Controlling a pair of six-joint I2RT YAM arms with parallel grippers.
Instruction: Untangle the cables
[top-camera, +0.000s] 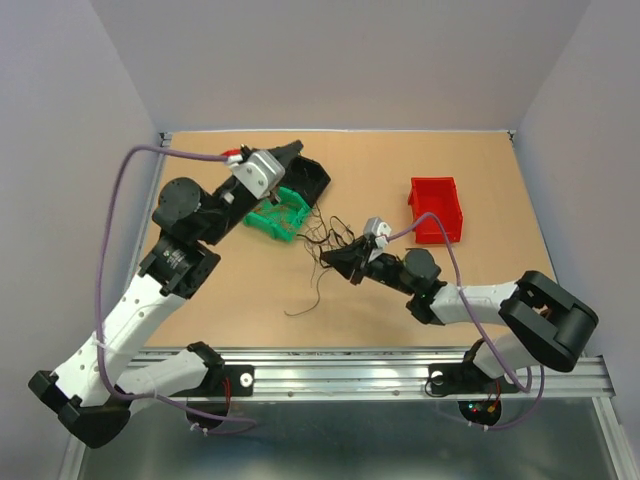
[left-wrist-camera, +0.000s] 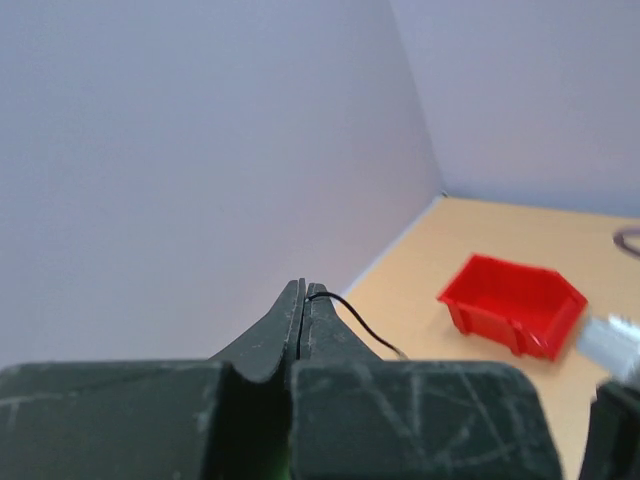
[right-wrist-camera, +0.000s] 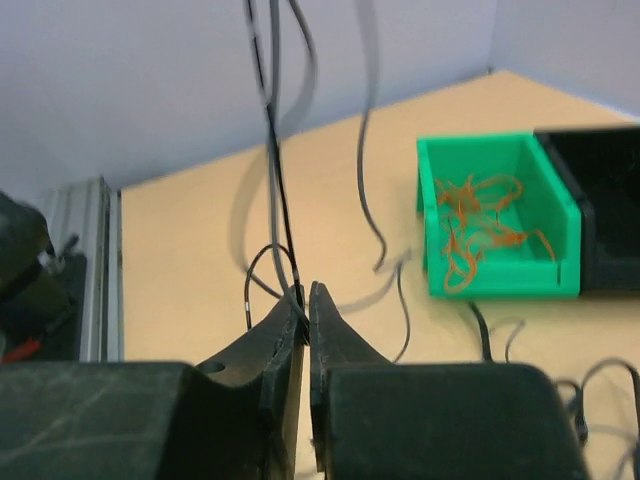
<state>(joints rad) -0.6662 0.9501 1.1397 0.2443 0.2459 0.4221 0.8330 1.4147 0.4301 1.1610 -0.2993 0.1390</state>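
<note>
L hand (top-camera: 296, 148) (left-wrist-camera: 303, 292): fingers pressed together, clamped on a thin black wire (left-wrist-camera: 350, 315) right at the tip. Wire arcs out twd 4 o'clock in L wrist view, then goes behind the hand body.
L hand pos: top view, over the far end of the black plastic bin (top-camera: 315, 180), pointing twd 2 o'clock.
R hand (top-camera: 328, 260) (right-wrist-camera: 305, 295): fingers all but together, only a hairline slit btwn them. Taut black wire (right-wrist-camera: 272, 130) is pinched at the tips and runs twd 12 o'clock, out the top of R wrist view.
Same wire in both hands?: can't tell.
Cables: tangle of thin black cables (top-camera: 328, 236) on the tan desk (top-camera: 480, 170), near centre. Just beside the R hand tip, at its 12 o'clock in top view. Well apart from the L hand, at its 5 o'clock.
More loops: dark curls (right-wrist-camera: 600, 385) at 4 o'clock of the R hand, R wrist view.
Loose dark strand (top-camera: 311, 291): flat on desk, near R hand at its 7 o'clock, top view.
Green plastic bin (top-camera: 262, 218) (right-wrist-camera: 470, 143): touching the black bin, at 10 o'clock of R hand. Holds curly orange-red wires (right-wrist-camera: 475, 230).
Red plastic bin (top-camera: 435, 200) (left-wrist-camera: 510, 300): at 2 o'clock of R hand, well apart from the tangle.
</note>
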